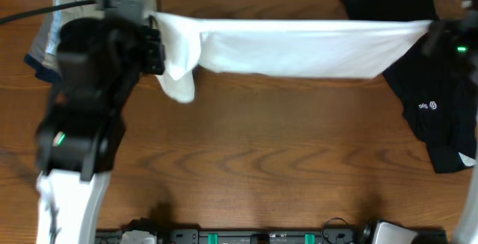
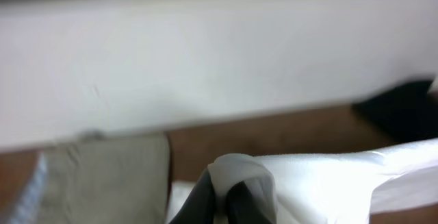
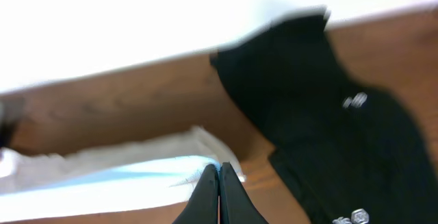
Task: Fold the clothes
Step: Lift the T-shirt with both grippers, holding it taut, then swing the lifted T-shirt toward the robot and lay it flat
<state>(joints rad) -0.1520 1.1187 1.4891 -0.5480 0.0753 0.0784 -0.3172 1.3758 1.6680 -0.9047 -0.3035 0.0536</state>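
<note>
**You hold the T-shirt (image 1: 299,46) stretched taut across the top of the frame.**
Your left gripper (image 1: 154,46), upper left, and right gripper (image 1: 435,36), upper right, each pinch one end of it, fingers closed tight. A black garment (image 1: 433,102) lies at right on the table (image 1: 261,154).

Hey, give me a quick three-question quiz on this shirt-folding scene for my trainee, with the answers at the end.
1. True or false: the left gripper and the right gripper are both shut on the white T-shirt.
2. The black garment lies: A) beside the left gripper, B) beside the right gripper, C) midway between them.
3. Which gripper is nearest the folded clothes?
Key: 1 true; 2 B; 3 the left gripper.
</note>
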